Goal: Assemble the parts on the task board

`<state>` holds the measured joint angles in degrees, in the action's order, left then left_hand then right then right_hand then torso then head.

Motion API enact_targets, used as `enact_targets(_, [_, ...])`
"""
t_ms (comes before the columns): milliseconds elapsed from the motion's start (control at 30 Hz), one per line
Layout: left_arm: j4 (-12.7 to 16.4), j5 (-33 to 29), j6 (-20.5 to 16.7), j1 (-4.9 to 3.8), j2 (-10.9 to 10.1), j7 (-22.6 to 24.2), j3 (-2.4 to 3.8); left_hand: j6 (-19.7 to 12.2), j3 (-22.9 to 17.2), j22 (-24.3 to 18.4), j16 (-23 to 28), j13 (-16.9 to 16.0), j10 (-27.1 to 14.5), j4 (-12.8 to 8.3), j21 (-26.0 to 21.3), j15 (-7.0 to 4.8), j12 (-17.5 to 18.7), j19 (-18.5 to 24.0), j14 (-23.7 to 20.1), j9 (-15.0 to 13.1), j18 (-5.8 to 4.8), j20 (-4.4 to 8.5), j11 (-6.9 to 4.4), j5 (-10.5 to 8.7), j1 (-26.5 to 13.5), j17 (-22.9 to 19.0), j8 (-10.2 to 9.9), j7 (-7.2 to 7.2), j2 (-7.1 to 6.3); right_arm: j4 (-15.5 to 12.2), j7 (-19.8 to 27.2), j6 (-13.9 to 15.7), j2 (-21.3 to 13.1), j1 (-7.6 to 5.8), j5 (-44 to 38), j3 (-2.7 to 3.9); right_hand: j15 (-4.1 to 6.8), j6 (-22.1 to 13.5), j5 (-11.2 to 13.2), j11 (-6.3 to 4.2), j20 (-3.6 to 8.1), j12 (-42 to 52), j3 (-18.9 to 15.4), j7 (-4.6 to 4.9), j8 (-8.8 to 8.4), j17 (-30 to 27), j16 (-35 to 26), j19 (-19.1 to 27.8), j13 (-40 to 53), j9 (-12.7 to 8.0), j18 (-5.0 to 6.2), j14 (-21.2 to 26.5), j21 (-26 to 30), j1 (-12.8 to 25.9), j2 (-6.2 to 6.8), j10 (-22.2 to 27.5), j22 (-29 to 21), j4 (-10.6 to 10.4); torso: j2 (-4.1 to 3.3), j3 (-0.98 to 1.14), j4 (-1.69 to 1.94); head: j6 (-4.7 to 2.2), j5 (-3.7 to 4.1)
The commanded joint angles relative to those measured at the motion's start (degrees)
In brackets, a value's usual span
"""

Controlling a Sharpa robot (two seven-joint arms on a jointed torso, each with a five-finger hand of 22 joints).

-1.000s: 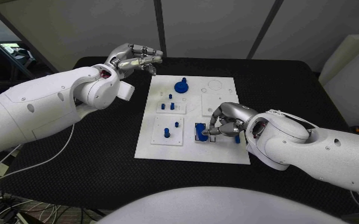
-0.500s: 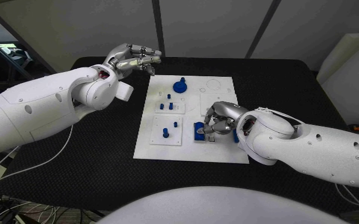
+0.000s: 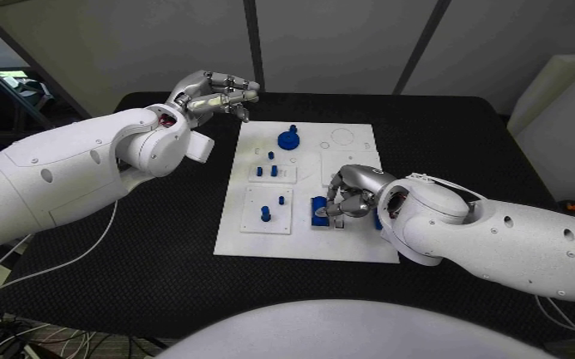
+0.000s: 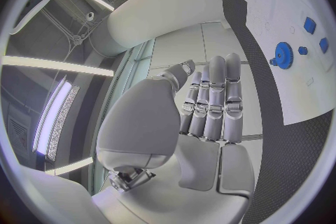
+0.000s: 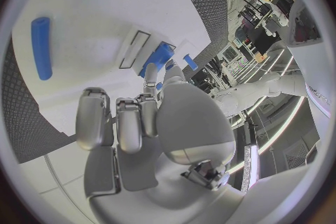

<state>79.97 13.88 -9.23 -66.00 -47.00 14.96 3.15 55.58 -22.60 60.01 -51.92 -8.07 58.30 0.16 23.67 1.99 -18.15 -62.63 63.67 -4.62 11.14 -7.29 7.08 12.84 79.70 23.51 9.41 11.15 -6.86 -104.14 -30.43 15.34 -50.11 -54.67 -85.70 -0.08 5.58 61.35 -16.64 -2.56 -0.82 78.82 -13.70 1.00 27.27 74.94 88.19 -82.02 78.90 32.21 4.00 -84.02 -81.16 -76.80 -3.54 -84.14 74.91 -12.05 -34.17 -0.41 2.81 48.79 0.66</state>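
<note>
**A:** Where's everything sitting right now?

**B:** The task board (image 3: 307, 234) is mid-frame on the black table (image 3: 144, 268). The right hand (image 3: 350, 193) is down on the board's lower right, thumb and fingertip at the edge of a blue block (image 3: 320, 210). I honestly can't tell if it's actually gripping it.

**A:** And the other one?

**B:** The left hand (image 3: 216, 97) is up at upper left, off the board, fingers only slightly bent, holding nothing. The blue gear (image 3: 289, 137) sits near the board's top, and small blue pegs (image 3: 272, 169) are left of centre.

A robotics lab: grey partition panels (image 3: 336, 18) behind a black table (image 3: 144, 268), strip ceiling lights (image 4: 56, 64).
</note>
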Motion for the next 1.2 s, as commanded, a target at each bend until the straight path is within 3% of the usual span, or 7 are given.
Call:
enact_targets(33, [0.0,-0.1,0.6,-0.06,0.1,0.5,0.01,-0.2,0.1,-0.1,0.4,0.0,-0.4,0.2,-0.1,0.33,-0.2,0.1,0.0,0.1,-0.73,-0.43,0.02,0.21,-0.4,-0.1,0.3,0.08,0.01,-0.6,3.1,5.3,-0.7,-0.05,0.2,0.00,0.44,-0.5,-0.1,-0.33,0.21,-1.2,-0.1,0.01,-0.67,10.4,-0.5,0.8,1.5,0.0,-0.70,-5.0,1.0,-0.7,0.12,-0.9,2.2,0.3,0.01,0.04,0.07,-0.03,0.29])
enact_targets(233, [0.0,-0.1,0.5,-0.02,0.0,0.5,0.01,-0.2,0.1,-0.1,0.4,0.0,-0.4,0.2,-0.1,0.33,-0.2,0.1,0.0,0.1,-0.73,-0.43,0.02,0.21,-0.4,-0.1,0.3,0.08,0.01,-2.0,9.4,11.8,-3.7,-0.05,5.8,0.00,-0.07,-2.4,-3.0,0.38,-0.15,-4.3,-0.7,0.90,-2.34,7.6,-2.1,2.8,-0.6,-0.5,-0.04,-4.3,3.4,-1.3,0.59,0.7,-0.5,0.1,0.11,0.00,-0.03,-0.32,0.60])
enact_targets(433, [0.1,-0.1,0.3,-0.01,-0.1,0.5,0.01,-0.2,0.1,-0.1,0.4,0.0,-0.5,0.3,-0.2,0.34,-0.3,0.0,0.0,0.1,-0.73,-0.44,0.03,0.21,-0.4,-0.1,0.3,0.09,0.11,-3.1,9.2,15.7,-8.6,-0.08,14.1,0.00,-2.23,-7.9,-6.8,3.08,-1.80,-16.1,-1.5,4.18,-8.23,3.1,-5.0,6.3,-9.0,-3.3,1.01,-3.2,7.7,-1.6,0.83,6.7,-5.6,-1.1,0.15,-0.16,-0.05,-0.71,1.52])
enact_targets(700, [0.2,-0.1,0.0,-0.01,-0.1,0.7,0.01,-0.2,0.1,-0.2,0.4,0.0,-0.5,0.4,-0.3,0.37,-0.4,0.0,0.0,0.1,-0.74,-0.47,0.03,0.20,-0.6,-0.1,0.4,0.09,0.18,-4.0,10.2,9.9,-14.7,-0.06,12.0,-0.02,-2.47,-6.0,-7.3,3.21,-2.49,-15.9,-2.5,4.22,-10.41,4.0,-4.6,5.3,-9.2,-5.1,0.93,-3.6,7.2,-1.5,0.72,5.8,-4.7,-2.6,0.38,-0.20,-0.43,-1.18,3.32])
enact_targets(867, [0.1,-0.1,0.4,0.01,0.1,1.0,0.00,-0.2,0.1,-0.2,0.4,0.0,-0.5,0.4,-0.3,0.36,-0.4,0.0,0.0,0.1,-0.73,-0.47,0.01,0.19,-0.6,-0.1,0.4,0.05,0.10,-4.1,9.7,8.8,-16.0,0.00,9.3,-0.05,-2.42,-5.3,-7.5,3.14,-2.49,-13.0,-2.7,4.14,-10.98,5.3,-3.9,4.4,-7.1,-5.5,0.65,-3.9,6.3,-1.6,0.87,4.3,-3.5,-2.9,0.54,-0.03,-0.91,-1.00,3.44])
enact_targets(1000, [0.2,-0.1,0.7,0.04,0.1,1.1,0.00,-0.3,0.2,-0.3,0.4,0.0,-0.6,0.3,-0.4,0.34,-0.4,0.0,0.0,0.1,-0.72,-0.47,0.00,0.18,-0.6,-0.1,0.4,0.03,-0.04,-4.0,8.3,7.7,-16.7,1.21,7.0,-0.07,-2.30,-4.1,-7.4,2.96,-2.41,-10.6,-3.2,3.90,-11.30,6.2,-3.3,3.5,-5.3,-5.8,0.37,-4.2,5.3,-1.6,1.08,3.0,-2.4,-3.4,0.63,-0.13,-1.15,-0.94,3.78])
enact_targets(1200, [0.2,-0.1,0.7,0.12,-0.2,1.2,0.00,-0.3,0.2,-0.3,0.4,0.0,-0.6,0.3,-0.4,0.34,-0.4,0.0,0.0,0.1,-0.72,-0.47,0.00,0.18,-0.6,-0.1,0.4,0.03,-0.04,-3.3,5.4,5.4,-16.4,2.90,3.4,-0.09,-2.16,-3.2,-7.1,2.79,-2.30,-9.8,-3.6,3.69,-11.37,6.6,-3.0,3.2,-4.7,-5.9,0.26,-4.3,4.9,-1.3,1.28,2.6,-1.9,-3.9,0.60,0.07,-1.13,-0.96,3.38])
